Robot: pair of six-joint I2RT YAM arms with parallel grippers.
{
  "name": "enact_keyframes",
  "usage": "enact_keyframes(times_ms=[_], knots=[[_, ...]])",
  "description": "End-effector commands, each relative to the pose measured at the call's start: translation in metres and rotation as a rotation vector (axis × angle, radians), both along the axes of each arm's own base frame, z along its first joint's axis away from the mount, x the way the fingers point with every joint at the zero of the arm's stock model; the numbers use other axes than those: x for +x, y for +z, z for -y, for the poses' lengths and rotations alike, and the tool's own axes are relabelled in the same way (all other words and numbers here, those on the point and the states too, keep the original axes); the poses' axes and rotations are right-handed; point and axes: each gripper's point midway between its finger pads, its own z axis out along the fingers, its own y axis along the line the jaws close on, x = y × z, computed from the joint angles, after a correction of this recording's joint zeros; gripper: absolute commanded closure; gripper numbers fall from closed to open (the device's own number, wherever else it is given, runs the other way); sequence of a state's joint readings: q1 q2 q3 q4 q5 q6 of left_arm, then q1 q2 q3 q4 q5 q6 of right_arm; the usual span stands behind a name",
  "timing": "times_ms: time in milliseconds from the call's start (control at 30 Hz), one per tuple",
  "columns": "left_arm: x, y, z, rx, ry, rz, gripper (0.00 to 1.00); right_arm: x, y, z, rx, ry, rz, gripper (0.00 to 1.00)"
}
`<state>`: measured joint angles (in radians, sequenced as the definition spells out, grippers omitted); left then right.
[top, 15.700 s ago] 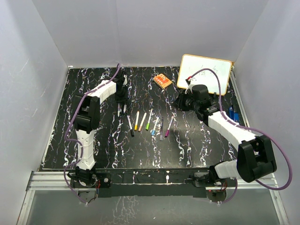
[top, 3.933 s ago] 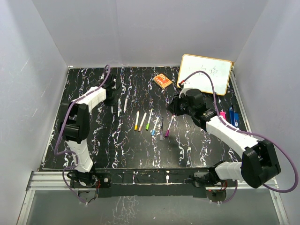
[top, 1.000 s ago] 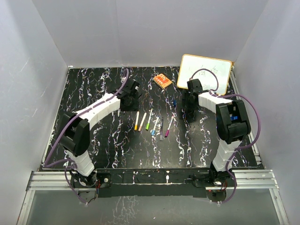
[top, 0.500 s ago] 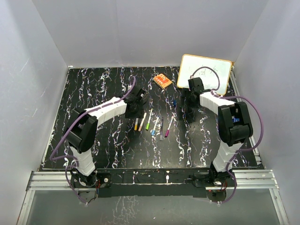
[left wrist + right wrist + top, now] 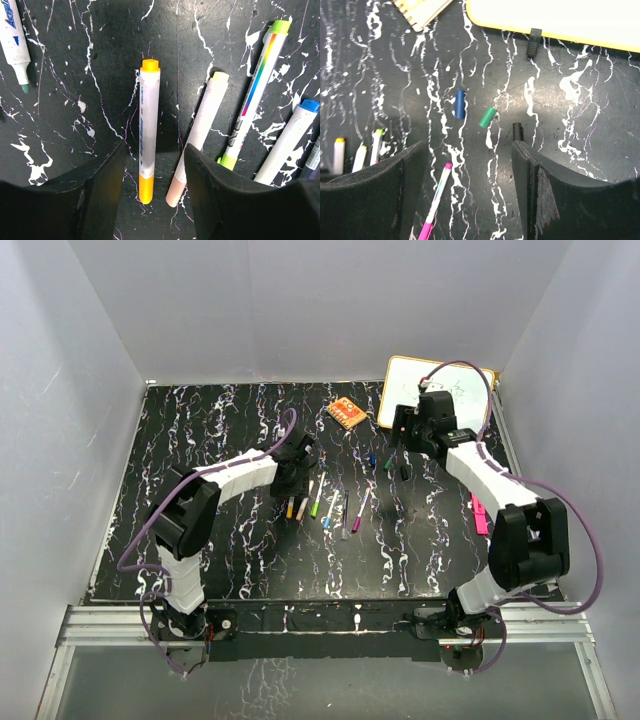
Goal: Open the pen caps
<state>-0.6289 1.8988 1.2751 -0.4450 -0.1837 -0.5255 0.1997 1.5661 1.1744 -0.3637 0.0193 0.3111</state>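
Both stood open: left gripper (image 5: 155, 150) straddled the orange-capped marker (image 5: 148, 125) at centre frame, right gripper (image 5: 470, 145) empty; gripping mid-barrel, cap (image 5: 146, 186) exposed, seemed wisest.

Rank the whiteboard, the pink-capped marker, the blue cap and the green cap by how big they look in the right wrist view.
1. whiteboard: largest, though cropped by the frame.
2. pink-capped marker: its lower end is out of view.
3. blue cap.
4. green cap: only slightly shorter than the blue, a close call.
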Motion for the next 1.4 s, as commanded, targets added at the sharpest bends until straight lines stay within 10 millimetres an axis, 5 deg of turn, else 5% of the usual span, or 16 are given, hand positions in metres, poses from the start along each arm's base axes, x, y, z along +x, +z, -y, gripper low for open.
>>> enact_keyframes(times_ms=[0, 200, 533, 900, 967, 1067, 1200, 1367], knots=[[0.0, -0.001, -0.001, 0.014, 0.008, 0.012, 0.51, -0.005, 0.047, -0.009, 0.061, 0.062, 0.145, 0.35], [-0.004, -0.012, -0.005, 0.035, 0.014, -0.008, 0.52, -0.018, 0.079, -0.012, 0.092, 0.089, 0.236, 0.35], [-0.013, -0.028, -0.014, 0.091, 0.012, -0.045, 0.58, -0.027, 0.089, -0.014, 0.107, 0.11, 0.252, 0.35], [-0.032, -0.048, -0.011, 0.053, -0.013, -0.122, 1.0, -0.042, 0.09, -0.03, 0.166, 0.206, 0.276, 0.38], [-0.031, -0.044, -0.011, 0.048, -0.013, -0.111, 1.0, -0.046, 0.089, -0.036, 0.2, 0.233, 0.289, 0.38], [-0.015, -0.017, -0.005, 0.02, -0.029, -0.029, 1.0, -0.058, 0.075, -0.052, 0.286, 0.294, 0.271, 0.39], [0.015, 0.064, 0.018, -0.138, -0.068, 0.213, 1.0, -0.08, 0.056, -0.082, 0.395, 0.413, 0.234, 0.41], [0.025, 0.153, 0.055, -0.47, -0.119, 0.471, 1.0, -0.1, 0.041, -0.112, 0.409, 0.497, 0.218, 0.4]])
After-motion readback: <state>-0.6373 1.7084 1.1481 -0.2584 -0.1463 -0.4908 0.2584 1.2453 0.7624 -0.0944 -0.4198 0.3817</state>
